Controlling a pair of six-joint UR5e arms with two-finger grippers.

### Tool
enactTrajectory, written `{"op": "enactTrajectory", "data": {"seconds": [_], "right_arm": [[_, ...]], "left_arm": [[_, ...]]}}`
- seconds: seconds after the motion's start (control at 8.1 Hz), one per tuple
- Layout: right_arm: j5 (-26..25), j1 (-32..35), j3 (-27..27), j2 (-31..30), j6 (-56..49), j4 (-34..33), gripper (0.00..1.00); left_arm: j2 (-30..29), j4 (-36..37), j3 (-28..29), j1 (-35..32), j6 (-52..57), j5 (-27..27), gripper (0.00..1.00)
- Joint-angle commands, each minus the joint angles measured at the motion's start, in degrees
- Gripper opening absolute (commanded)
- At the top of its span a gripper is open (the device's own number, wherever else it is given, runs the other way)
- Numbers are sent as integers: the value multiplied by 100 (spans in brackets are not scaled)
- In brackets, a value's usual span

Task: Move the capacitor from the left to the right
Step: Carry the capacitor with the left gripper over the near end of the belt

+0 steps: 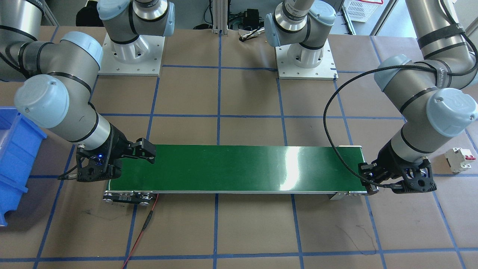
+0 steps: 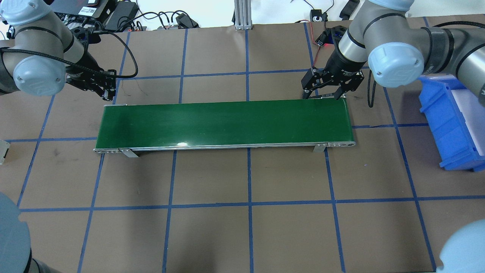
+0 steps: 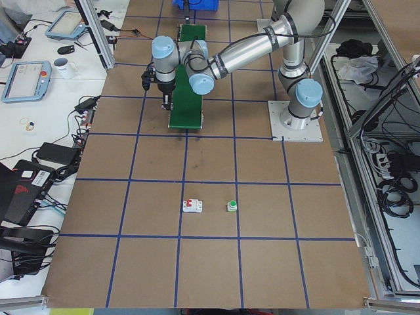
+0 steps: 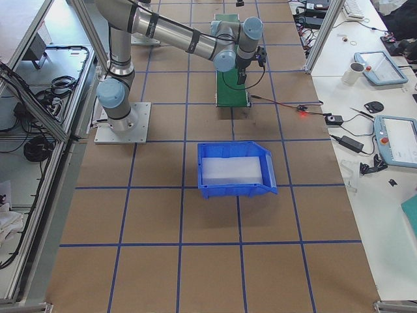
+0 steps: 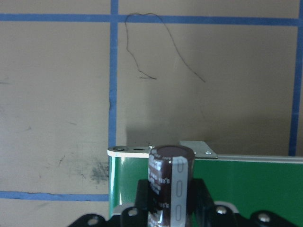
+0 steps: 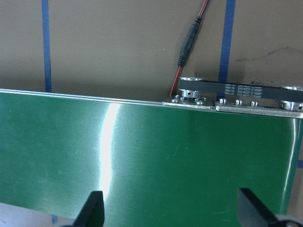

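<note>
Our left gripper (image 5: 171,215) pinches the capacitor (image 5: 171,182) lying level between its fingers, over the corner of the green conveyor belt (image 5: 246,189). Our right gripper (image 6: 170,213) hangs over the belt's other end with fingers spread wide and bare. A white circuit breaker (image 3: 192,206), green push button (image 3: 231,206) and blue bin (image 4: 234,171) sit well apart. The capacitor's lower half is hidden. Its sleeve is dark brown with a grey stripe.

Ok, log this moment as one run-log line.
left tool: shut on capacitor, at green belt left end | right tool: open, empty, over belt right end | blue bin: no capacitor visible
</note>
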Motion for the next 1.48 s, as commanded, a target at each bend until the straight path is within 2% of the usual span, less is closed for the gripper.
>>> {"op": "enactTrajectory", "data": {"seconds": [0.0,1.36], "right_arm": [[-6,0,0,1,-18,3,100],[12,0,0,80,0,3,100]], "left_arm": [[97,-35,-301,-104,-24,-54,7],[203,-141,-821,-122,-15,25,7]]}}
